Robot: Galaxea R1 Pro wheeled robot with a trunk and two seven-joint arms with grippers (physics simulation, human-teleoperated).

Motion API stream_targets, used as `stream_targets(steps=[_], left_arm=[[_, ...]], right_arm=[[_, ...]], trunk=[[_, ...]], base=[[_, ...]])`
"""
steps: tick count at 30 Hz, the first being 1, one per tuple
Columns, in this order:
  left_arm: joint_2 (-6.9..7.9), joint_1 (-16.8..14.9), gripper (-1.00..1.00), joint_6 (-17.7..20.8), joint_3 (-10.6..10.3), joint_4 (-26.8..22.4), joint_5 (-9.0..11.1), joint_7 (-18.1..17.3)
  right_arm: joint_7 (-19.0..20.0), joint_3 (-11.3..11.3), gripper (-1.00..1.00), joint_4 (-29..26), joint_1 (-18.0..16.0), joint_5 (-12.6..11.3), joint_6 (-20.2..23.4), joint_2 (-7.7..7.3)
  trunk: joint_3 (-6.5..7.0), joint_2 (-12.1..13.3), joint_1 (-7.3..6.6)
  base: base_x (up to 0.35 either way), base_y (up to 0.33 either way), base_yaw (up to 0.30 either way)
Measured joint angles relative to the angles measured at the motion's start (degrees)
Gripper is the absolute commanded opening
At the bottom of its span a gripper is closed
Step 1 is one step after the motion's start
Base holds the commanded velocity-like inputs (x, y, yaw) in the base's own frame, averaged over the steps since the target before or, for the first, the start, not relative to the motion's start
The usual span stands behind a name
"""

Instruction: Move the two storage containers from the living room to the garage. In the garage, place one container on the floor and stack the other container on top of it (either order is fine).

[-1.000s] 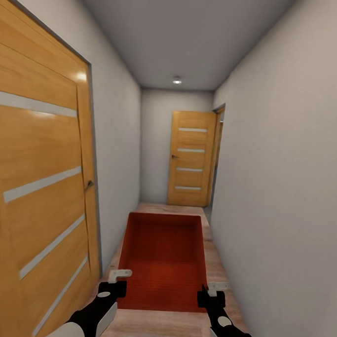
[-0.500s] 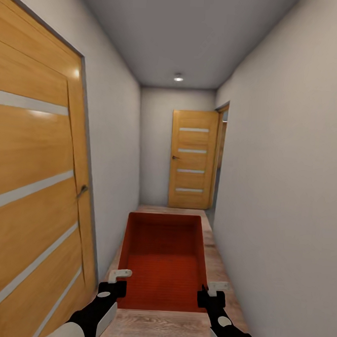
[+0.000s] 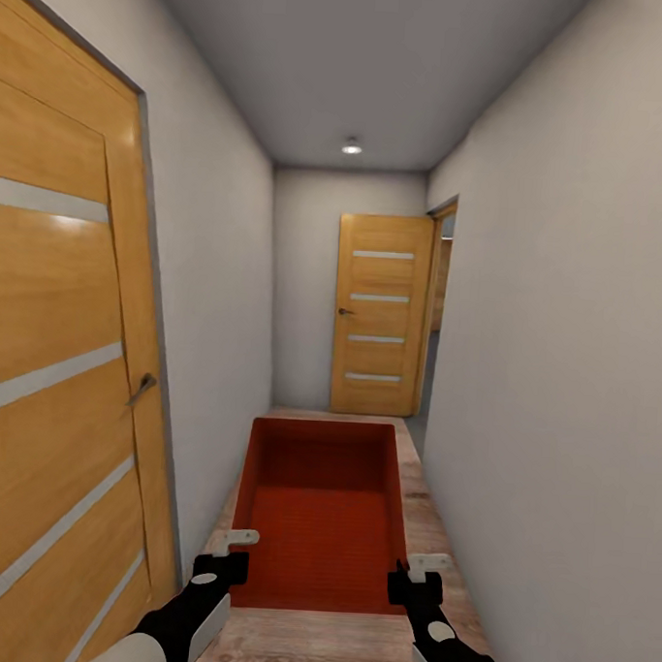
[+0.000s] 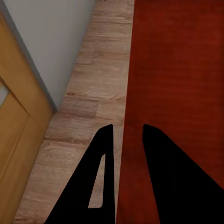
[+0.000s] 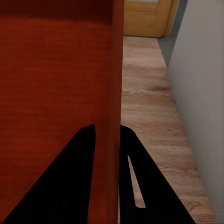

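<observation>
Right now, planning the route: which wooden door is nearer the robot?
The door on the left wall, beside the left gripper; the other door stands open at the corridor's far end.

A narrow corridor with white walls (image 3: 565, 314) and wood-plank floor (image 3: 428, 511) — one wooden door (image 3: 58, 356) beside, another door (image 3: 378, 314) at the end, a ceiling lamp (image 3: 351, 148) lit.

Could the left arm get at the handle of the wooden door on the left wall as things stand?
Probably not: the left gripper is shut on the storage container's wall, sharing the carry with the right gripper. The door handle sits higher up, unblocked.
</observation>
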Motion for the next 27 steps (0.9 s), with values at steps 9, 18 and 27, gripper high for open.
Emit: stream_targets(steps=[9, 18, 27], left_arm=[[0.02, 0.00, -1.00, 0.00, -0.04, 0.00, 0.03, -0.01], [0.05, -0.01, -1.00, 0.00, -0.10, 0.02, 0.08, -0.02], [0.02, 0.00, -1.00, 0.00, -0.02, 0.00, 0.03, 0.00]], right_arm=[[-0.03, -0.05, -1.00, 0.01, 0.00, 0.09, -0.01, 0.02], [-0.05, 0.04, -1.00, -0.04, 0.01, 0.04, 0.04, 0.02], [-0.03, -0.05, -1.00, 0.00, 0.00, 0.10, -0.02, 0.02]], trunk=[[0.00, 0.01, -0.01], [0.00, 0.01, -0.01], [0.00, 0.01, 0.00]], base=[[0.322, 0.000, 0.000], [0.322, 0.000, -0.077], [0.322, 0.000, -0.109]])
